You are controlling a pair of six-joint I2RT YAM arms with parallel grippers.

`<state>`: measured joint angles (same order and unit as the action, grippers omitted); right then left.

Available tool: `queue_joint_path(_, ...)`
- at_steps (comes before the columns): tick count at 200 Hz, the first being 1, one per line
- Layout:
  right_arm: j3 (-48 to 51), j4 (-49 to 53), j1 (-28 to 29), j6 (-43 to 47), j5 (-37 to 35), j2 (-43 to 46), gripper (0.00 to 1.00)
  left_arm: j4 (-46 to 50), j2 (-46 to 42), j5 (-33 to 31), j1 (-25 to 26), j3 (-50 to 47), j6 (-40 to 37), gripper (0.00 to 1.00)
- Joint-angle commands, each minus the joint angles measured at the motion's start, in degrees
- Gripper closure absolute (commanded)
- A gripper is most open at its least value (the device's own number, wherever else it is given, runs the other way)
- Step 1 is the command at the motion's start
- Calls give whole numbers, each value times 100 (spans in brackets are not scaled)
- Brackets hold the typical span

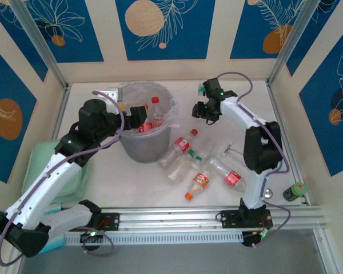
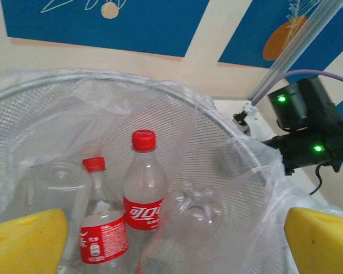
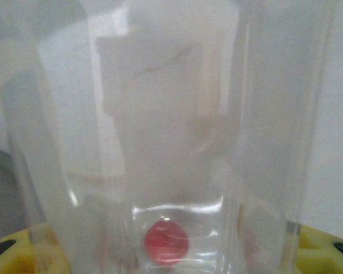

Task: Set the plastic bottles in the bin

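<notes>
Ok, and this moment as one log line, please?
left gripper: open above bin | right gripper: clear bottle between jaws, grip unclear | in bin: red-capped bottles | on table: loose bottles

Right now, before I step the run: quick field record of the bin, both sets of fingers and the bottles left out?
bin: upright, bag-lined, bottles inside
bottles in bin: at least two upright, red caps, red labels
left fingers: open, over the bin mouth, nothing between them
right fingers: either side of a clear bottle, red cap visible through it; cannot tell if clamped
loose bottles: several lying on the table right of the bin
tray: pale green, near left, beneath the left arm
</notes>
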<state>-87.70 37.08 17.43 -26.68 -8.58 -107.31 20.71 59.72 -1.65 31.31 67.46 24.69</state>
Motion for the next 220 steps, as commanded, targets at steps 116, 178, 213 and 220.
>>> queue_joint_path(116, 1271, -1210, 341, 656, 788, 3259, 100, -1693, 1585, 1341, 15, 1760, 1497, 2)
queue_joint_path(178, 1006, -770, 788, 1517, 1403, 3637, 100, -2201, 2416, 2026, 158, 2562, 1694, 3)
queue_joint_path(213, 883, -703, 1010, 1772, 1595, 3613, 100, -1780, 2804, 2036, 288, 3030, 1300, 3)
queue_joint_path(220, 856, -707, 1057, 1811, 1673, 3591, 100, -1696, 2876, 2004, 294, 3109, 1252, 3)
